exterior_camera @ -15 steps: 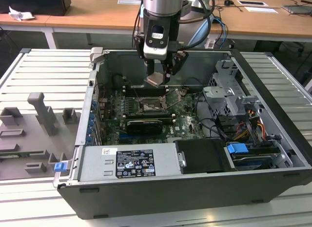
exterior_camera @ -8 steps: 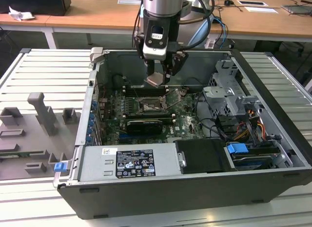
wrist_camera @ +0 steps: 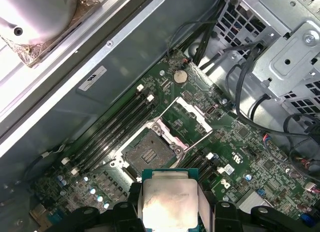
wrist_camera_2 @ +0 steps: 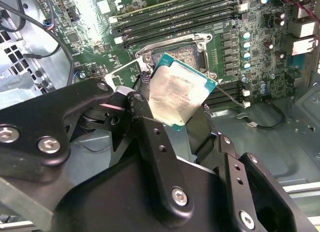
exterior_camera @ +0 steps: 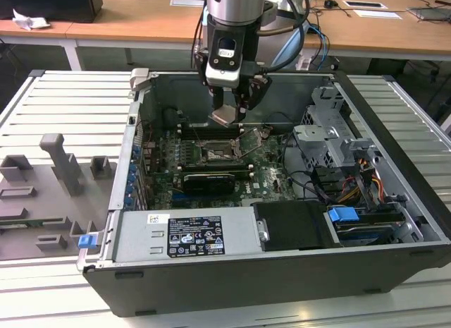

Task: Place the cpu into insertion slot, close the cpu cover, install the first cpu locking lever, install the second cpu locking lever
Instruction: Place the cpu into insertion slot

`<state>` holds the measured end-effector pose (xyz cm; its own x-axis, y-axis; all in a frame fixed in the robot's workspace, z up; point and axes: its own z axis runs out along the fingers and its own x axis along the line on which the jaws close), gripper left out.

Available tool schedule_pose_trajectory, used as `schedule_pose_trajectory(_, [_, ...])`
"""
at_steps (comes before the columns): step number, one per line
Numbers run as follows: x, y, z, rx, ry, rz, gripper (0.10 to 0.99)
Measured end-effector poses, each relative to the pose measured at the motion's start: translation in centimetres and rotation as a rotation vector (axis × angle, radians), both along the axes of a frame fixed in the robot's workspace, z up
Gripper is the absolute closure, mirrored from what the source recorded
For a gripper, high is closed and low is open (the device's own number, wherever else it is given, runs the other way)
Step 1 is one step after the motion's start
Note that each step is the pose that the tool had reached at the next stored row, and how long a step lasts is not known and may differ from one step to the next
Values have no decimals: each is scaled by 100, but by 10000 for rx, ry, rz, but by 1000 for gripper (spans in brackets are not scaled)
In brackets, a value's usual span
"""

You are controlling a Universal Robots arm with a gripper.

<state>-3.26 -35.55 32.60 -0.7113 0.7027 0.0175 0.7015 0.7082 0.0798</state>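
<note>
cpu (wrist_camera: 167, 199) clamped between fingers of hand (exterior_camera: 231, 109), held in air above open computer case (exterior_camera: 394, 130), silvery face seen in both wrist views. Insertion slot (wrist_camera: 148, 152) left bare below, dark centre exposed, not touched by cpu. cpu cover (wrist_camera: 196, 114) swung open beside slot. Case set on ribbed tabletop (exterior_camera: 63, 102).

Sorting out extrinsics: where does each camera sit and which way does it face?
Exterior view: off the arm, above the open case, looking down into it; shows gripper holding the cpu over the board.
First wrist view: on the arm, looking down past the gripper and cpu at the empty slot and open cover.
Second wrist view: on the arm, looking along the black gripper links at the cpu, slot behind.
Shared: both wrist views show cpu and slot.
</note>
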Motion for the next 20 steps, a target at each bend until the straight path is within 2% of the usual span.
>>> schedule_pose_trajectory(4, [0,0,-1,0,0,-131,553])
schedule_pose_trajectory(8, [0,0,-2,1,0,-826,553])
schedule_pose_trajectory(13, [0,0,-5,0,0,-1388,553])
schedule_pose_trajectory(20, [0,0,-9,0,0,-1679,553])
